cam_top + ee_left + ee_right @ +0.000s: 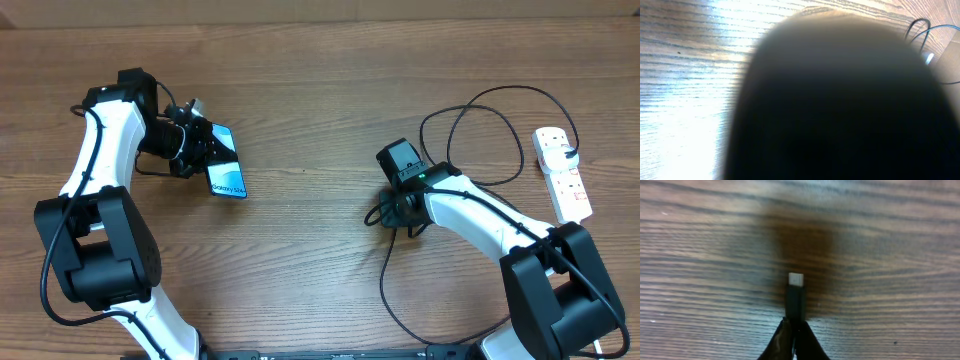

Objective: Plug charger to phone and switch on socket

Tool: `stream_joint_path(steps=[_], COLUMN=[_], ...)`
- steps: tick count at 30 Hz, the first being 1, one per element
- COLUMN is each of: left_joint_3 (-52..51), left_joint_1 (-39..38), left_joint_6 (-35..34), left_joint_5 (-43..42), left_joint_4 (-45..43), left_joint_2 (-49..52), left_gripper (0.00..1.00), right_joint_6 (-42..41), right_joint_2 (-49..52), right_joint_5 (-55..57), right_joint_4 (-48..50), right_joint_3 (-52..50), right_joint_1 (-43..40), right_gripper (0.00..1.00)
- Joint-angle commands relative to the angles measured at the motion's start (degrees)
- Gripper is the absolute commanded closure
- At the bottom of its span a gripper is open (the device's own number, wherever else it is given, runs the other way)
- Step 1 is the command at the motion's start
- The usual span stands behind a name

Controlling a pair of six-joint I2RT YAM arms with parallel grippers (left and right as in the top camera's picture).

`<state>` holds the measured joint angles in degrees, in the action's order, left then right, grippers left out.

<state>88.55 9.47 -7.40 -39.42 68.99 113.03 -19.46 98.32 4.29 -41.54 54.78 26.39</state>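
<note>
From above, I am clamping the slim phone [228,175], which looks slippery, in my left pincer [205,152], well apart from the socket [562,172]. My left wrist is showing a large dark blur and some of the table top. My right wrist is showing my right pincer [794,327] pinching the floppy charger [795,296] by its stiff tip.

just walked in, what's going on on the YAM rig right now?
The left gripper is shut on the phone, holding it on the left side with the screen visible from overhead. The right gripper pinches the charger just behind its connector tip, which sticks out in front. Phone and connector are well apart, so nothing is plugged in yet. The socket lies at the far right with the right arm close beside it; its switch state is not readable.
</note>
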Motion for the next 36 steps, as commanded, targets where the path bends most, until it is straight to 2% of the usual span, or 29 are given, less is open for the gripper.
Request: stream_joint_path(steps=[1, 4, 6, 12, 17, 21, 23, 26, 32, 36], left_joint_3=[0.63, 0.63, 0.63, 0.63, 0.63, 0.63, 0.63, 0.63, 0.63, 0.63], left_joint_1=[-0.31, -0.52, -0.55, -0.57, -0.57, -0.57, -0.57, -0.57, -0.57, -0.57], left_joint_6=[-0.55, -0.52, -0.55, -0.52, -0.52, -0.52, -0.52, -0.52, -0.52, -0.52], left_joint_5=[-2.38, -2.38, -2.38, -2.36, -2.36, -2.36, -2.36, -2.36, -2.36, -2.36], left_joint_4=[-0.24, -0.22, -0.22, -0.13, -0.26, -0.24, -0.26, -0.26, -0.24, -0.24], left_joint_2=[-2.58, -2.58, -2.58, -2.58, -2.58, -2.58, -2.58, -2.58, -2.58, -2.58], left_gripper=[0.96, 0.96, 0.96, 0.96, 0.96, 0.96, 0.96, 0.96, 0.96, 0.96], right_joint_6=[-0.33, -0.57, -0.57, -3.32, -5.03, -6.34, -6.56, -6.56, -7.58, -7.54], right_joint_2=[-0.02, -0.02, -0.02, -0.02, -0.02, -0.02, -0.02, -0.02, -0.02, -0.02], right_joint_5=[-0.63, -1.01, -1.01, -0.72, 0.35, 0.74, 0.74, 0.76, 0.63, 0.04], right_joint_4=[0.98, 1.92, 2.49, 2.71, 2.51, 2.56, 2.71, 3.06, 3.63, 2.23], right_joint_3=[-0.42, -0.42, -0.42, -0.42, -0.42, -0.42, -0.42, -0.42, -0.42, -0.42], right_joint_1=[0.02, 0.00, 0.00, 0.00, -0.15, -0.33, -0.33, -0.48, -2.69, -3.85], right_gripper=[0.89, 0.76, 0.71, 0.64, 0.34, 0.30, 0.24, 0.27, 0.54, 0.66])
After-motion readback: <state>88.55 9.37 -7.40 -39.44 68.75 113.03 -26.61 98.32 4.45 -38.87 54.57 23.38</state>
